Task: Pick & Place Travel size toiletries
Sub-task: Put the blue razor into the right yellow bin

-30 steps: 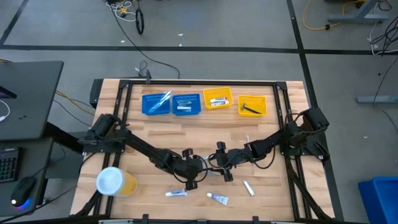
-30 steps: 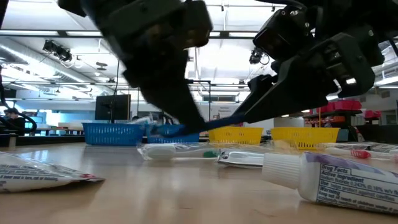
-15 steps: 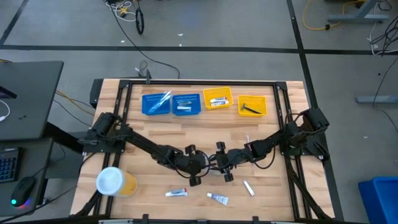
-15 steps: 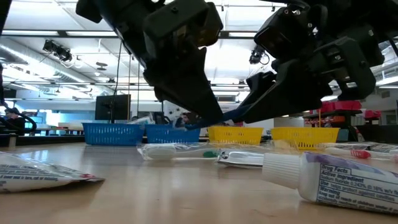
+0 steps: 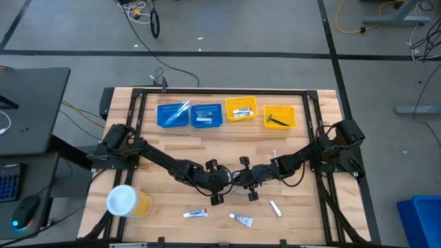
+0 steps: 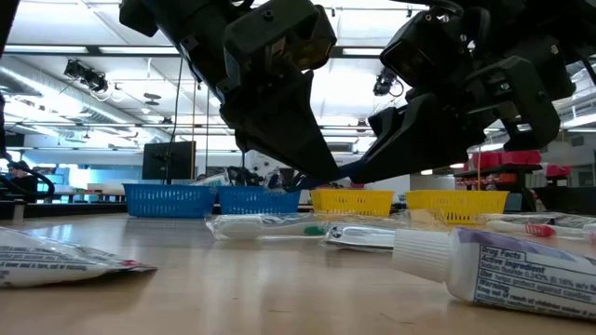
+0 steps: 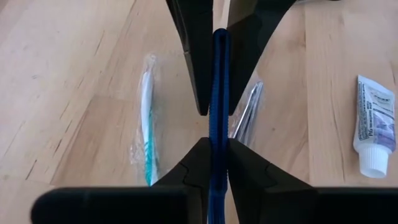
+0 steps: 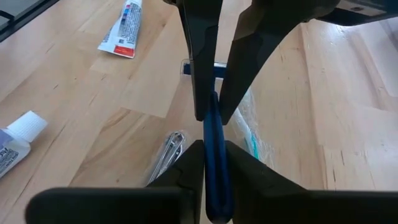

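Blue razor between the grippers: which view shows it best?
Right wrist view: blue razor shows handle and head, both grippers' fingers pinching it. Left wrist view shows only its handle edge-on; low view a sliver; high view hides it.

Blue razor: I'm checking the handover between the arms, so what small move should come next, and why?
Probably open the left pincer. Both it and the right pincer are shut on the blue razor above the table, so neither arm can carry it off until one lets go. The yellow tray holding a dark razor-like item lies on the right arm's side.
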